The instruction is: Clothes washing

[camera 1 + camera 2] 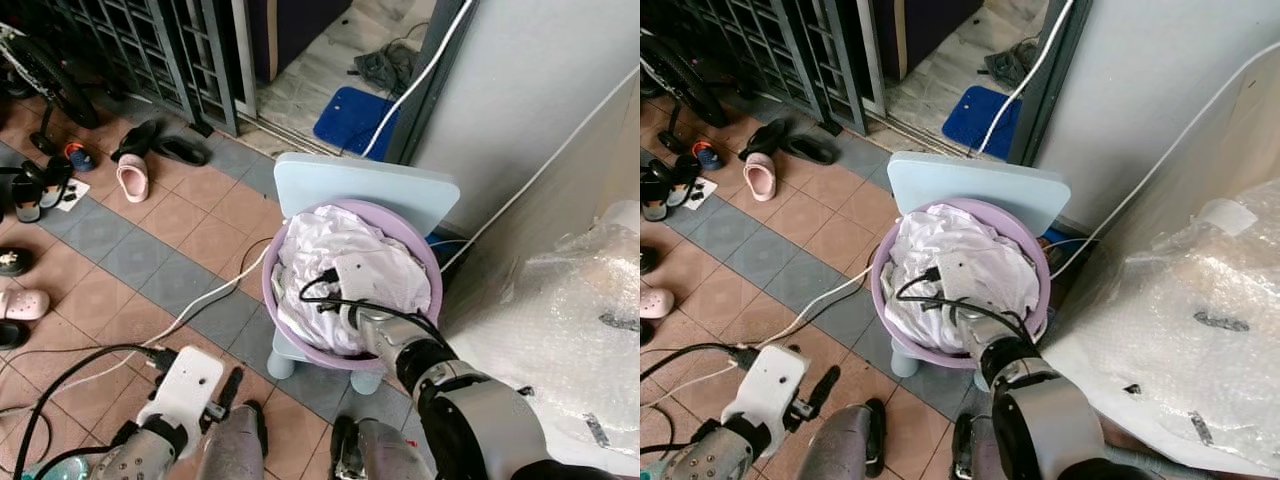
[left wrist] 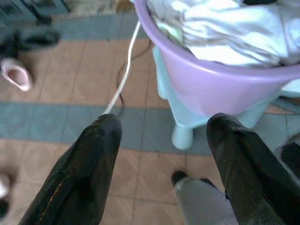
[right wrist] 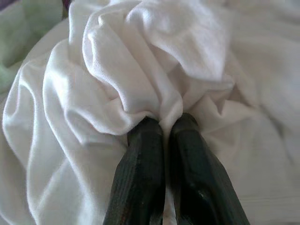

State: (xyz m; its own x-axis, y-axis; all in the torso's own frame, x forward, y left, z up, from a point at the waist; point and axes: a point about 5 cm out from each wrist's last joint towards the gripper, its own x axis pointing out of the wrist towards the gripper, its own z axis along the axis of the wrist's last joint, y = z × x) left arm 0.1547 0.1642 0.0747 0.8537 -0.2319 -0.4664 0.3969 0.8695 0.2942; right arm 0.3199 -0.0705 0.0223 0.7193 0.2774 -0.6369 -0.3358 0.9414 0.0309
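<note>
Left eye view looks down on a floor (image 1: 150, 225) of terracotta and grey tiles, with a black metal grille gate (image 1: 150, 50) at eleven o'clock, a blue mat (image 1: 352, 120) at twelve beyond the door sill, and a pale wall (image 1: 540, 90) at one o'clock. Shoes and sandals (image 1: 130, 165) are scattered from nine to eleven o'clock, among them one pink slipper (image 1: 132, 180). A white cable (image 1: 195, 310) runs over the tiles toward nine, passing just beside the stool. At three o'clock lies something wrapped in bubble plastic (image 1: 570, 310). In the middle of my view a lilac basin (image 1: 425, 255) sits on a pale blue stool (image 1: 365, 185), and it is heaped with white laundry (image 1: 330, 250). My right gripper (image 3: 163, 124) reaches into the basin at its six o'clock side; in the right wrist view its two black fingers (image 3: 140, 159) stand almost together, pinching a fold of the white cloth between their tips. My left gripper (image 2: 161, 136) hangs low at seven o'clock, well apart from the basin, over bare tile; the left wrist view shows its fingers (image 2: 89, 164) spread wide with nothing between them, the basin and stool leg ahead.
</note>
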